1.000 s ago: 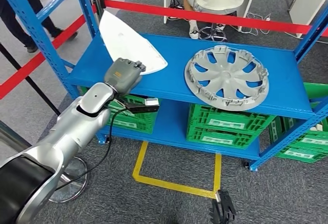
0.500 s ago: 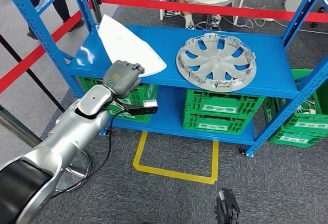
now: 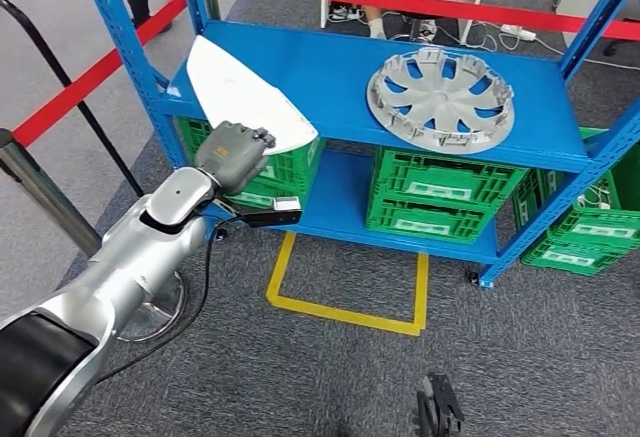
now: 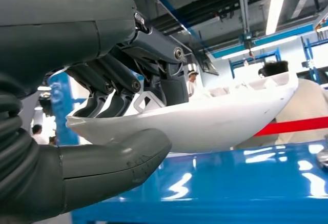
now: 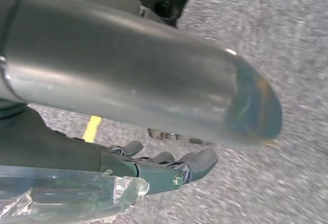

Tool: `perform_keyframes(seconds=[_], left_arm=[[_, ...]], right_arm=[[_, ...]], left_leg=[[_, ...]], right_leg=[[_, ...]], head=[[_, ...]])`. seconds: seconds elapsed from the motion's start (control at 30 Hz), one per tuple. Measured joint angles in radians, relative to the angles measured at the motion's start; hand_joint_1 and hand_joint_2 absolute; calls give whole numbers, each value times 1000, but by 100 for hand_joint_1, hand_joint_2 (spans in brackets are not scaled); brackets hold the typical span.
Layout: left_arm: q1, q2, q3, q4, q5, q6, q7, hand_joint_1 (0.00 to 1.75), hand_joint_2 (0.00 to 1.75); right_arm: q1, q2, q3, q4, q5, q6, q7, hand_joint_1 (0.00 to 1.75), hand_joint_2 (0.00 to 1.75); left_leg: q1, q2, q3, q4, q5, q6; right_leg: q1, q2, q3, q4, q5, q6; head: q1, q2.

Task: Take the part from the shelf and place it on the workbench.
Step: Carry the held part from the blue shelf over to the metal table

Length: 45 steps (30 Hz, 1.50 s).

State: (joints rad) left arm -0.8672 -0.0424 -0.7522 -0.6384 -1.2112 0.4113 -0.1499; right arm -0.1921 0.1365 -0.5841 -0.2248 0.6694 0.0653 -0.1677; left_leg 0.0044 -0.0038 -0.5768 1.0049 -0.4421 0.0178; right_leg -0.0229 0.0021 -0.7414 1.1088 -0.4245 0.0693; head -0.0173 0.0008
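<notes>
A white, flat, pointed part (image 3: 234,92) sits over the left of the blue shelf's upper level (image 3: 340,77), its near edge reaching past the shelf's front lip. My left hand (image 3: 234,152) grips that near edge. In the left wrist view the dark fingers (image 4: 116,88) lie on top of the part (image 4: 217,119) and the thumb (image 4: 116,165) presses from below, with the part raised a little above the blue shelf (image 4: 232,183). My right hand (image 3: 438,412) hangs low beside me over the carpet, fingers (image 5: 166,165) stretched out and holding nothing.
A grey wheel cover (image 3: 440,97) lies on the same level to the right. Green crates (image 3: 430,202) fill the lower level. Red barrier tape (image 3: 423,2) runs behind the shelf, where a person sits. A yellow floor marking (image 3: 343,312) and a stanchion post (image 3: 45,197) are near.
The camera has shifted, so the whole shelf sits differently in the picture. The white part's near edge now overhangs the shelf's front lip, still in my left hand.
</notes>
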Motion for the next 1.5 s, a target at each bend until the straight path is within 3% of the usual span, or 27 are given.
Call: perform_keyframes(seconds=[0.07, 0.1, 0.13, 0.17, 0.23, 0.3, 0.33, 0.4, 0.43, 0.5, 0.57, 0.6, 0.63, 0.67, 0.73, 0.8, 0.83, 0.9, 0.97, 1.07, 1.13, 1.2, 1.3, 1.33, 1.4, 1.47, 1.5], left_arm=[[-1, 0, -1, -1, 0, -6, 0, 169, 175], [-1, -2, -1, -1, 0, -11, 0, 169, 175], [-1, -3, -2, -1, 0, -16, 1, 169, 175], [-1, -6, -3, -1, 1, -21, 1, 169, 175], [-3, -11, -4, -1, 3, -26, 2, 169, 175], [-6, -16, -5, -1, 6, -28, 3, 169, 175], [-7, -18, -5, -1, 6, -28, 3, 169, 175], [-8, -22, -6, -1, 7, -29, 3, 169, 175], [-8, -23, -6, -1, 8, -29, 3, 169, 175], [-11, -23, -7, -1, 9, -30, 3, 169, 175], [-11, -23, -7, -1, 9, -30, 3, 169, 175], [-11, -23, -7, -1, 9, -30, 3, 169, 175], [-10, -23, -7, -1, 10, -30, 3, 169, 175], [-10, -23, -7, -1, 12, -30, 3, 169, 175], [-12, -20, -6, -1, 21, -28, 2, 169, 175], [-17, -14, -4, -1, 32, -24, -3, 169, 175], [-18, -10, -3, -1, 36, -22, -5, 169, 175], [-18, -2, -3, -1, 42, -19, -9, 169, 175], [-15, 9, -3, -1, 49, -19, -8, 169, 175], [-13, 30, -2, -2, 61, -19, -4, 169, 175], [-5, 55, 1, -5, 69, -17, -3, 169, 175], [2, 80, 6, -9, 75, -16, -3, 169, 175], [2, 100, 16, -16, 79, -14, -2, 169, 175], [1, 103, 19, -18, 80, -13, 0, 169, 175], [2, 111, 22, -21, 80, -11, 6, 169, 175], [8, 121, 24, -23, 81, -11, 12, 169, 175], [10, 125, 25, -25, 82, -11, 14, 169, 175]], right_arm=[[-2, 0, 2, 0, 0, 1, 0, 0, 0], [-4, 0, 2, 0, -2, 1, 0, 0, 0], [-5, 0, 3, 0, -3, 2, 0, 0, 0], [-6, 0, 3, 0, -5, 3, 0, 0, 0], [-9, 0, 3, 0, -7, 3, 0, 0, 0], [-14, -1, 3, 0, -8, 4, 0, 0, 0], [-16, -1, 3, 0, -8, 4, 1, 0, 0], [-16, -2, 2, 0, -8, 4, 1, 0, 0], [-16, -2, 2, 0, -8, 4, 1, 0, 0], [-18, -2, 2, 0, -9, 4, 1, 0, 0], [-18, -2, 2, 0, -9, 5, 1, 0, 0], [-18, -2, 2, 0, -9, 5, 1, 0, 0], [-18, -2, 2, 0, -9, 5, 1, 0, 0], [-18, -2, 3, 0, -8, 5, 1, 0, 0], [-19, -2, 5, 0, -4, 3, 1, 0, 0], [-21, -1, 10, 0, 4, -4, 0, 0, 0], [-22, 0, 14, -1, 7, -7, -1, 0, 0], [-22, 1, 19, -1, 11, -14, -1, 0, 0], [-19, 2, 24, -1, 18, -30, 0, 0, 0], [-17, 5, 36, -1, 34, -67, 4, 0, 0], [-16, 8, 48, -1, 44, -95, 11, 0, 0], [-15, 10, 60, -1, 52, -120, 19, 0, 0], [-15, 10, 72, -1, 55, -136, 22, 0, 0], [-15, 10, 74, -1, 55, -139, 23, 0, 0], [-14, 11, 77, -1, 54, -148, 23, 0, 0], [-14, 12, 80, -2, 50, -159, 19, 0, 0], [-14, 13, 82, -3, 47, -166, 15, 0, 0]], left_leg=[[-4, 0, -23, 0, 20, 7], [-7, 0, -36, 1, 30, 9], [-9, 0, -48, 1, 40, 9], [-10, -1, -59, 1, 49, 9], [-12, -2, -77, 2, 64, 4], [-13, -1, -88, 2, 79, -4], [-13, 0, -91, 0, 89, -9], [-13, 1, -96, -8, 103, -19], [-13, 0, -101, -4, 93, -25], [-12, 0, -126, 60, 27, -37], [-8, 0, -162, 194, -59, -46], [-6, 1, -173, 250, -79, -49], [-5, 1, -171, 279, -77, -51], [-4, 1, -154, 273, -55, -51], [-3, 1, -75, 175, -5, -49], [-6, 1, 11, 45, -6, -41], [-8, 1, 34, 4, -17, -35], [-11, 1, 36, -22, -17, -19], [-9, 1, 27, -27, -1, -4], [-8, -6, 11, -28, 18, 7], [-8, -13, -1, -27, 28, 5], [-8, -24, -9, -26, 36, -1], [-6, -47, -25, -21, 48, -14], [-5, -56, -32, -19, 53, -20], [0, -74, -43, -18, 63, -34], [2, -66, -56, -3, 50, -46], [1, -52, -71, 30, 27, -51]], right_leg=[[4, 0, -28, 134, -89, -1], [7, 1, -33, 184, -105, -2], [10, 1, -23, 204, -100, -5], [13, 1, 5, 186, -79, -9], [20, 2, 101, 68, -45, -20], [26, 4, 177, -48, -50, -28], [28, 6, 189, -72, -58, -30], [27, 5, 184, -88, -45, -37], [24, 4, 178, -91, -35, -44], [19, 2, 163, -96, -16, -58], [19, 1, 144, -96, 0, -62], [19, 0, 133, -95, 7, -62], [19, -1, 122, -95, 15, -62], [18, -1, 111, -95, 23, -61], [18, -1, 93, -95, 39, -57], [19, 0, 80, -94, 55, -48], [19, 0, 75, -96, 64, -42], [16, 0, 68, -102, 80, -30], [14, 0, 51, -82, 61, -21], [13, 0, -10, 88, -46, -14], [13, 1, -29, 175, -83, -12], [12, 6, 23, 118, -54, -14], [7, 50, 138, -62, -15, -21], [7, 59, 151, -84, -17, -23], [10, 49, 151, -87, -13, -32], [9, 31, 150, -91, -6, -45], [7, 21, 150, -95, -2, -51]], head=[[2, 0], [2, 0], [2, 0], [2, 0], [2, 0], [1, 0], [1, 0], [1, 0], [0, 0], [-4, 0], [-5, 0], [-5, 0], [-5, 0], [-5, 0], [-6, 0], [-5, 0], [-4, 0], [-4, 0], [-3, 0], [3, 0], [3, 0], [3, 0], [2, 0], [2, 0], [2, 0], [-1, 0], [-4, 0]])
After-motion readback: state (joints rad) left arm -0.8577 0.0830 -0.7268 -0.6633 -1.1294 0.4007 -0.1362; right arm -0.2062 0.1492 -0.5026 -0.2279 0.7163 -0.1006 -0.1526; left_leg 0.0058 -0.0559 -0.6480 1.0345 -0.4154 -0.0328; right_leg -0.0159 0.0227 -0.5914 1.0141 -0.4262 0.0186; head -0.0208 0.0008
